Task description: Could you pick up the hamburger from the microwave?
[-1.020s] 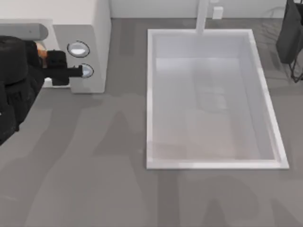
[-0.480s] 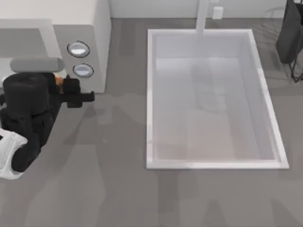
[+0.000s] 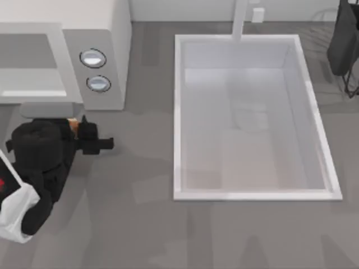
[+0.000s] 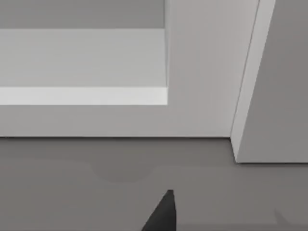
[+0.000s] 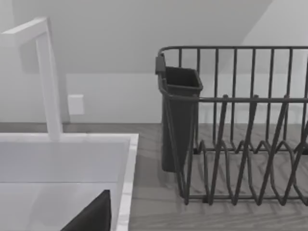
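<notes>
The grey counter [image 3: 140,235] carries a big white sink [image 3: 179,112] with a white tap [image 3: 240,19] at its far edge, and to the sink's left stands the off-white microwave [image 3: 115,50], its grey cavity open toward the front and two round silver-blue knobs [image 3: 93,58] on its panel. A dark wire dish rack [image 5: 240,144] with a dark cup-shaped holder [image 5: 179,120] on its side stands on the counter just beside the sink's right rim. The left arm sits in front of the microwave, near the top view's left edge, with the left hand [image 3: 92,140] over the counter just outside the cavity opening. A small orange patch, the hamburger [image 3: 72,123], shows against this hand, outside the microwave; the arm hides most of it, so I cannot tell whether the fingers are pinching it or how they stand. The right arm is out of the top view, back from the rack; whether the right hand [image 3: 343,39] is spread or pressed together cannot be told.
</notes>
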`<action>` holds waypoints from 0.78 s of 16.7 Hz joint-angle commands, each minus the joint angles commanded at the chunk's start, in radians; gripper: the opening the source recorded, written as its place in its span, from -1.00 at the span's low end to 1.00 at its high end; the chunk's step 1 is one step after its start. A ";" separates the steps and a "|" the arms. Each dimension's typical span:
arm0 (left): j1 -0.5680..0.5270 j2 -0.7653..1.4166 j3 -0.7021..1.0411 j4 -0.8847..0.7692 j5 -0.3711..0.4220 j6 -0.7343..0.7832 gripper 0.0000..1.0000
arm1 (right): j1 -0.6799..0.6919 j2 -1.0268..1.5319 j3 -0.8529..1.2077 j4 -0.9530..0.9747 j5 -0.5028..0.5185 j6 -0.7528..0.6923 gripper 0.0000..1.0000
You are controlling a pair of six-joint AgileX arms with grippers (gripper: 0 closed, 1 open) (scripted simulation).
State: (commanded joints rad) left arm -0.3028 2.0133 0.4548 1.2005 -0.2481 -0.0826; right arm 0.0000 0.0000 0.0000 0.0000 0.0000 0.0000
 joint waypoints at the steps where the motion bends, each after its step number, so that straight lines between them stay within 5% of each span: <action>1: 0.000 0.000 0.000 0.000 0.000 0.000 -1.00 | 0.000 0.000 0.000 0.000 0.000 0.000 1.00; 3: 0.000 0.000 0.000 0.000 0.000 0.000 -1.00 | 0.000 0.000 0.000 0.000 0.000 0.000 1.00; 13: 0.000 0.000 0.000 0.000 0.000 0.000 0.51 | 0.000 0.000 0.000 0.000 0.000 0.000 1.00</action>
State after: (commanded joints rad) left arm -0.3028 2.0133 0.4548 1.2005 -0.2481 -0.0826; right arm 0.0000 0.0000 0.0000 0.0000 0.0000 0.0000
